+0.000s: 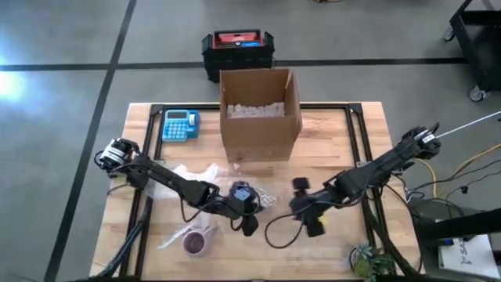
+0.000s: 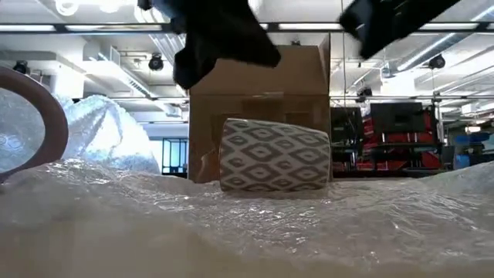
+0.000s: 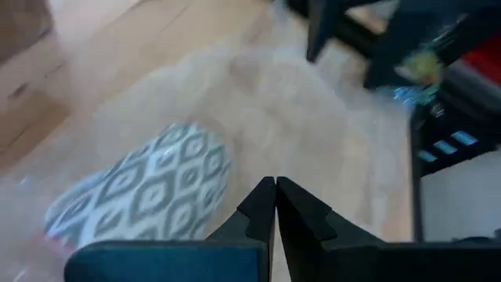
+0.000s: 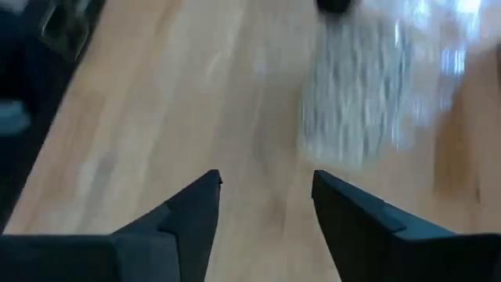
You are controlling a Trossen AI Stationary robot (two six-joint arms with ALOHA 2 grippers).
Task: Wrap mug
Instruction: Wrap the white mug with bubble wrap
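High view: the worktop (image 1: 337, 149) is pale wood planking. An open, square-sided cardboard box (image 1: 258, 113) stands at the middle of its far edge, with a blue calculator (image 1: 180, 125) beside it toward the far left corner. Crinkled clear bubble wrap (image 1: 205, 178) lies left of centre. The left gripper (image 1: 249, 225) and right gripper (image 1: 313, 222) both sit near the middle of the worktop.

Low view: the mug (image 2: 275, 154), a cylinder with a grey-and-white diamond pattern, lies on its side on the glossy, wrinkled bubble wrap, in front of the box.

Left wrist view: the left gripper's two dark fingers (image 3: 258, 213) are pressed together, holding nothing, just beside the mug.

Right wrist view: the right gripper's fingers (image 4: 196, 207) are spread wide over bare wood, holding nothing; the mug lies ahead, apart from them.
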